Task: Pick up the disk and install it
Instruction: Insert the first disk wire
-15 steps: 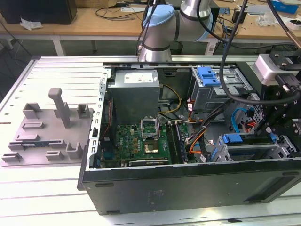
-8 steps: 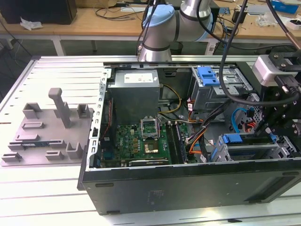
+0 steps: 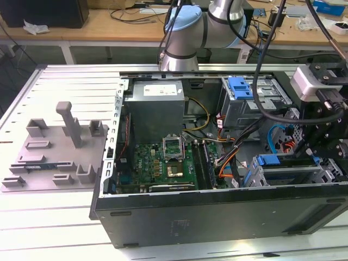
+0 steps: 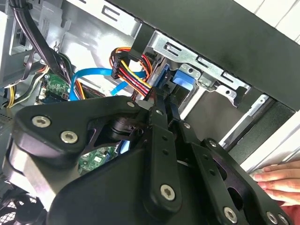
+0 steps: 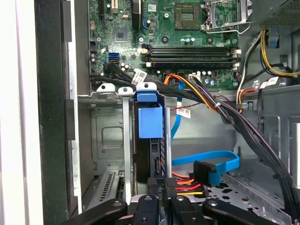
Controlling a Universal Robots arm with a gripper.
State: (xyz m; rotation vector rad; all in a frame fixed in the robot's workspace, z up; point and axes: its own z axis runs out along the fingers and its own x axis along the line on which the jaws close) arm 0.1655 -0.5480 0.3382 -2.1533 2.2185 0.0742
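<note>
Basically, the disk (image 5: 157, 154) sat on edge in the drive cage (image 5: 112, 140) slot inside the computer case (image 3: 217, 217), its blue bracket (image 5: 150, 119) facing the motherboard (image 5: 187, 28). The gripper (image 5: 161, 192) fingers (image 4: 161, 122) were nearly closed, pinching the disk's near edge. Blue cable (image 5: 211, 164) and the orange-red power wires (image 5: 187, 185) crowded just beside; a person's hand (image 4: 279, 180) rested outside the case.

Cable bundle (image 5: 243, 126) is crowding the drive bay (image 5: 110, 136) beside the tool (image 5: 161, 194); blue cable (image 5: 206, 161) is lying across the floor (a hand (image 4: 279, 180) is resting outside the case wall (image 4: 225, 37)).
</note>
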